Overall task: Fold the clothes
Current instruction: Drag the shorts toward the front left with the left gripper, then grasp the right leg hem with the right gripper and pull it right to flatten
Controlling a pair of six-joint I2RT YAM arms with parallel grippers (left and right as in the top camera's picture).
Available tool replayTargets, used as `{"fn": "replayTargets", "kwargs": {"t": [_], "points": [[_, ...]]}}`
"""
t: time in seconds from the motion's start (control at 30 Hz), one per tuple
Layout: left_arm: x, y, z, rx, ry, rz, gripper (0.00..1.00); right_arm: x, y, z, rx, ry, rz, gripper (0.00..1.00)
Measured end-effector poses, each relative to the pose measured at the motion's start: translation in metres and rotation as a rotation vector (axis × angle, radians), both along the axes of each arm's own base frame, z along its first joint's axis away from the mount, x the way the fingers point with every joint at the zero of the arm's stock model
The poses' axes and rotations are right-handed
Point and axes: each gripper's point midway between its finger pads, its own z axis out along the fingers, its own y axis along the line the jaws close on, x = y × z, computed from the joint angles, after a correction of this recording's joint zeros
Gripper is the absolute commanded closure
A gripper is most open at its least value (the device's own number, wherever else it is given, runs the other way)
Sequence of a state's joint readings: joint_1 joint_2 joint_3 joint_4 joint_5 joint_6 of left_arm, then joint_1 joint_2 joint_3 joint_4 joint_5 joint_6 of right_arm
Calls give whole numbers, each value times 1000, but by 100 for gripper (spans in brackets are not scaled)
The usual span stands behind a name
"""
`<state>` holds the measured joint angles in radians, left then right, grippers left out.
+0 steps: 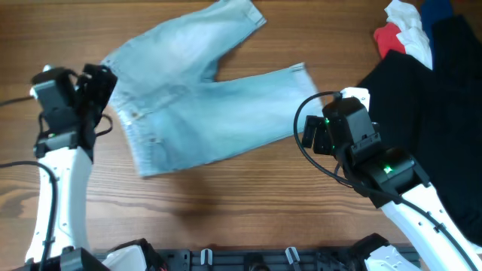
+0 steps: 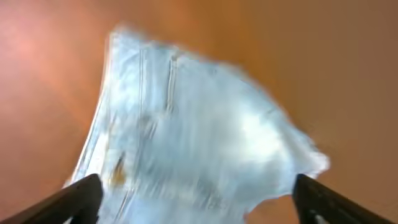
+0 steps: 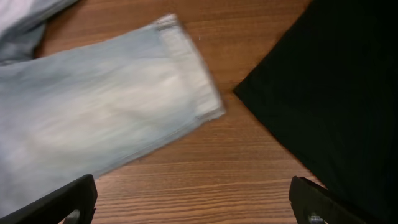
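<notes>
We see shorts [image 1: 199, 98] spread on desk [image 1: 226, 196], black garment [image 1: 429, 98] close beside; left tool [image 2: 202, 202] and right tool [image 3: 196, 202] both released.

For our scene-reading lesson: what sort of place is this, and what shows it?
Likely a robot test bench for laundry folding: a wood-grain table, light blue faded denim shorts spread on it, a large black garment nearby, and a white left arm and right arm flanking them.

The left gripper [image 2: 199, 208] looks open through blur; right gripper [image 3: 196, 205] gapes.
</notes>
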<state>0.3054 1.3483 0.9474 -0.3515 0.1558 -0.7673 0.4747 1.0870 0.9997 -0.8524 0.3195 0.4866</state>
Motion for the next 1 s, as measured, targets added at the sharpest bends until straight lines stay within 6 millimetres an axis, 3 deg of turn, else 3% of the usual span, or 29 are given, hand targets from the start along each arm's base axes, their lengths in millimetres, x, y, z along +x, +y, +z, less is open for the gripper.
{"fn": "replayTargets", "kwargs": {"t": [0.2, 0.33, 0.47, 0.57, 0.77, 1.0], "points": [[-58, -26, -70, -157, 367, -31, 0, 0, 0, 0, 0, 1, 0, 0], [-88, -49, -93, -201, 543, -87, 0, 1, 0, -2, -4, 8, 0, 0], [-100, -73, -106, -199, 635, -177, 0, 4, 2, -15, -24, 50, 1, 0], [-110, -88, -115, -200, 681, -227, 0, 11, 7, -40, -56, 122, 4, 0], [-136, -94, -127, -226, 771, -232, 0, 30, 11, -75, -17, 207, -13, 0], [-147, -94, -138, -224, 797, -228, 2, 62, -12, -109, 163, 284, -58, 0]]}}
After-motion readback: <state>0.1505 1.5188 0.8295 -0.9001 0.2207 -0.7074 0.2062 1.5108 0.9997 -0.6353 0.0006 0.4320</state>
